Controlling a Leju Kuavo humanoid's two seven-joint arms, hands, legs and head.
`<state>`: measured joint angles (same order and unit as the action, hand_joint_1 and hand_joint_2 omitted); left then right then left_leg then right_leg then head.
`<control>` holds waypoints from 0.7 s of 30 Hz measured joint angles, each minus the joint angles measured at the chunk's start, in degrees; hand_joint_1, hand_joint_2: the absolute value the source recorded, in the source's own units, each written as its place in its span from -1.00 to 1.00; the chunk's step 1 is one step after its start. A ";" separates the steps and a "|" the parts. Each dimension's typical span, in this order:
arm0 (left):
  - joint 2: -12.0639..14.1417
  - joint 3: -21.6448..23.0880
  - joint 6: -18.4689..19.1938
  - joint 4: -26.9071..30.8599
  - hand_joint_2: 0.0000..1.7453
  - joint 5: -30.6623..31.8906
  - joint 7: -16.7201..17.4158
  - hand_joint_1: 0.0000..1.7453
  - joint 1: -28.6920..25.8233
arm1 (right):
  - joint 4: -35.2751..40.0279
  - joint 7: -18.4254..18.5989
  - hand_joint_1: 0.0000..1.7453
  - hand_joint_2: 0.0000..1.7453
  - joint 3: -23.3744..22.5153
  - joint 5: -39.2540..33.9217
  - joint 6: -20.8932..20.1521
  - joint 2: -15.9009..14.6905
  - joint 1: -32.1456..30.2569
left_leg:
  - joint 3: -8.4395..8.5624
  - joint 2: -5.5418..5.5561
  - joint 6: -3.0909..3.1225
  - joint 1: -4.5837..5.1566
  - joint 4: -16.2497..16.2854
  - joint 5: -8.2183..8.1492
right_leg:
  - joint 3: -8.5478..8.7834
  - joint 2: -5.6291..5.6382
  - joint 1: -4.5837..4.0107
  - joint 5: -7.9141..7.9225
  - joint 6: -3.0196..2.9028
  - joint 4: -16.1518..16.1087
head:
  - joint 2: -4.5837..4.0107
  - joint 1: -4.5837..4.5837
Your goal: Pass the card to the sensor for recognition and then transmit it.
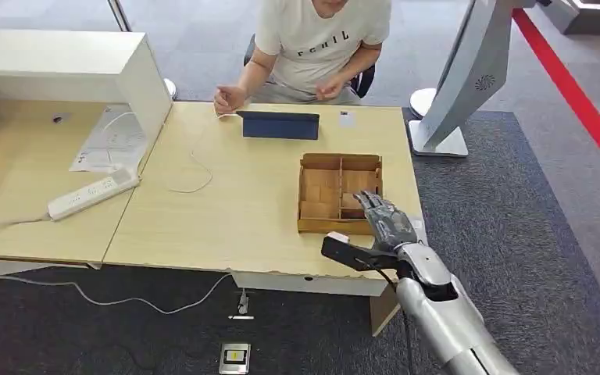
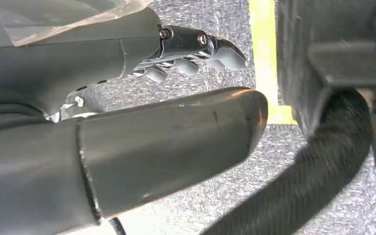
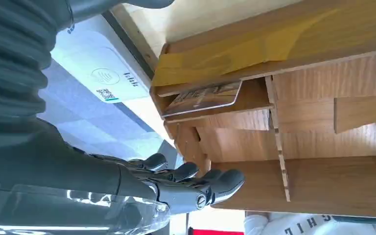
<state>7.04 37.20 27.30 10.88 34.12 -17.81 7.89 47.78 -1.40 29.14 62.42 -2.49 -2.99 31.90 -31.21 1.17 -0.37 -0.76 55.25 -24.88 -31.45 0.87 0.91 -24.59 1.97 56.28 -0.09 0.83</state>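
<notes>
A wooden divided box (image 1: pixel 318 229) stands on the light table near its front right edge. In the right wrist view a printed card (image 3: pixel 203 98) lies flat in one compartment of the box (image 3: pixel 323 58). A white reader pad (image 3: pixel 98 73) with a contactless symbol and a QR code lies just outside that end of the box. My right hand (image 1: pixel 387 219) hovers over the box's near right corner with its fingers (image 3: pixel 196 177) loosely extended and nothing in them. My left hand (image 2: pixel 186 54) hangs over grey carpet, holding nothing.
A person sits at the far side of the table, hands near a dark blue tablet (image 1: pixel 280 125) and a small white card (image 1: pixel 347 119). A power strip (image 1: pixel 92 195) and cable lie on the left. A white stand (image 1: pixel 453 86) rises to the right.
</notes>
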 joint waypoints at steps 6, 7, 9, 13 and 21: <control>0.00 -1.90 0.04 0.00 -1.00 -2.82 2.56 -1.00 -0.04 | 0.02 0.02 -1.00 1.00 -0.33 0.50 -0.28 -0.13 -0.84 | 0.00 0.00 0.00 0.00 0.00 0.00 | 0.00 0.00 0.00 0.00 0.00 0.00 | 0.00 0.00; 0.02 -2.30 0.04 0.00 -1.00 -3.41 3.08 -1.00 -0.04 | 0.02 0.02 -1.00 1.00 -0.33 0.59 -0.31 -0.13 -0.98 | 0.00 0.00 0.00 0.00 0.00 0.00 | 0.00 0.00 0.00 0.00 0.00 0.00 | 0.00 0.00; 0.00 -3.32 0.04 0.00 -1.00 -4.48 4.02 -1.00 -0.06 | 0.02 0.11 -1.00 1.00 -0.35 0.70 -0.39 -0.15 -1.33 | 0.00 0.00 0.00 0.00 0.00 0.00 | 0.00 0.00 0.00 0.00 0.00 0.00 | 0.00 0.00; 0.00 -5.11 -0.44 -0.02 -1.00 -6.66 5.77 -1.00 -0.10 | 0.09 0.11 -1.00 1.00 -0.35 1.01 -0.39 -0.02 -1.70 | -0.01 0.00 0.00 0.00 0.00 0.00 | 0.00 0.00 0.00 0.00 0.00 0.01 | -0.02 0.00; 0.00 -9.09 -1.11 -0.07 -1.00 -10.20 8.84 -1.00 -0.20 | 0.59 0.61 -1.00 -1.00 -0.33 2.08 -0.31 0.59 -2.13 | -0.01 0.00 0.00 0.00 0.00 0.00 | 0.00 0.00 0.00 0.00 0.00 0.00 | 0.00 0.00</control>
<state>7.04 28.11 26.19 10.82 23.91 -8.97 7.70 48.37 -0.79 28.81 64.50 -2.80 -2.40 29.76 -31.22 1.17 -0.37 -0.76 55.25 -24.88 -31.46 0.87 0.90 -24.59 1.96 56.28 -0.09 0.83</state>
